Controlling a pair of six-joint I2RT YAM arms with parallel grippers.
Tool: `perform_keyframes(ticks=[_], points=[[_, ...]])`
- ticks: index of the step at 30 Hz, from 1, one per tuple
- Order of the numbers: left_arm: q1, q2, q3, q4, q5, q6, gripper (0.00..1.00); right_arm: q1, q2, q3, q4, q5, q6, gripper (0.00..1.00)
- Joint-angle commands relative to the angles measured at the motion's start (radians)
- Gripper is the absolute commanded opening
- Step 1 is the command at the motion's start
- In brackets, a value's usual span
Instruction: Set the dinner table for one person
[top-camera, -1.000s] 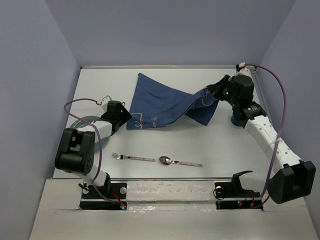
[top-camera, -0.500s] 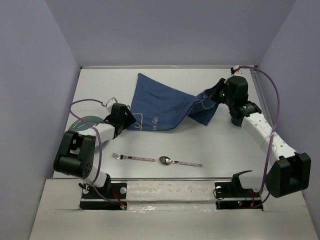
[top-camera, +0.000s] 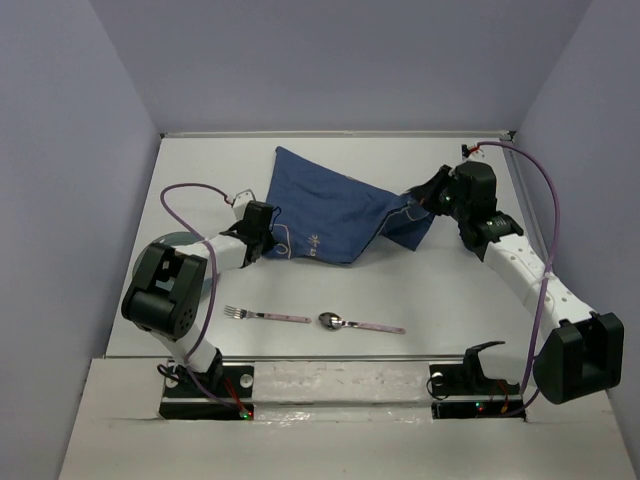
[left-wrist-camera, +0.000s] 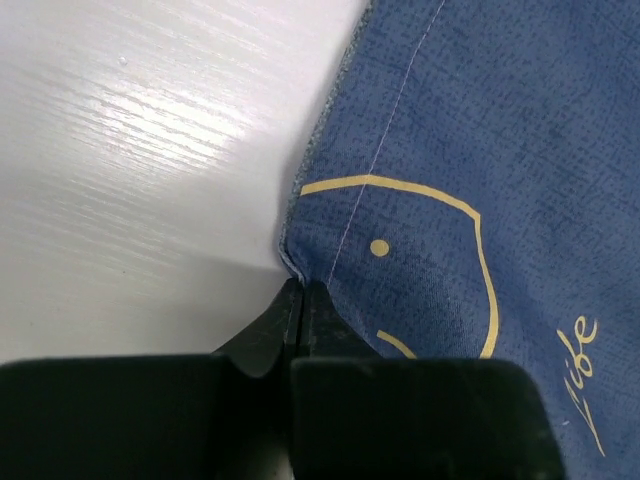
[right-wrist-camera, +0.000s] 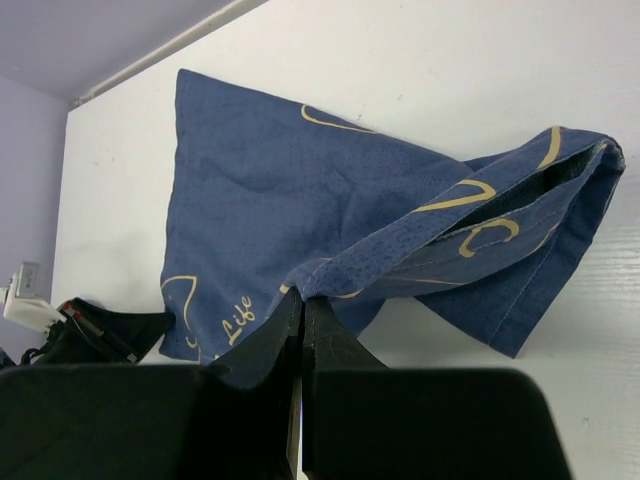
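Observation:
A dark blue cloth (top-camera: 325, 205) with yellow line drawings lies crumpled at the back of the white dinner table (top-camera: 420, 285). My left gripper (top-camera: 268, 238) is shut, its tips pinching the cloth's (left-wrist-camera: 480, 150) near left corner (left-wrist-camera: 292, 272) low on the table (left-wrist-camera: 120, 160). My right gripper (top-camera: 420, 198) is shut on a fold at the cloth's right side and holds it raised, so the cloth (right-wrist-camera: 260, 190) sags between the two. In the right wrist view its jaws (right-wrist-camera: 303, 298) are pressed together on the hem. A fork (top-camera: 266, 315) and a spoon (top-camera: 358, 323) lie near the front edge.
A grey-green plate (top-camera: 176, 240) shows partly under the left arm at the table's left side. Purple cables loop over both arms. Lilac walls close off the left, back and right. The left gripper (right-wrist-camera: 110, 330) shows at the lower left of the right wrist view.
My left gripper slid right to the cloth's near left corner and closed on it. The right gripper, still gripping the cloth, shifted slightly left.

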Motion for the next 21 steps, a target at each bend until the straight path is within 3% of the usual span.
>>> perform_keyframes(ticks=[1,7,15,21], points=[[-0.003,-0.015,-0.019,-0.074,-0.058,0.031,0.0,-0.006,-0.033,-0.008,0.077,-0.011,0.0,0.0],[-0.003,-0.075,-0.056,-0.018,-0.025,0.028,0.0,-0.006,-0.068,-0.026,0.077,-0.002,-0.016,0.0],[0.012,-0.418,-0.059,-0.063,0.001,0.031,0.0,-0.006,-0.148,-0.01,0.037,0.021,-0.039,0.0],[0.045,-0.501,-0.075,-0.09,0.078,0.025,0.0,-0.006,-0.204,-0.019,-0.004,-0.003,-0.051,0.0]])
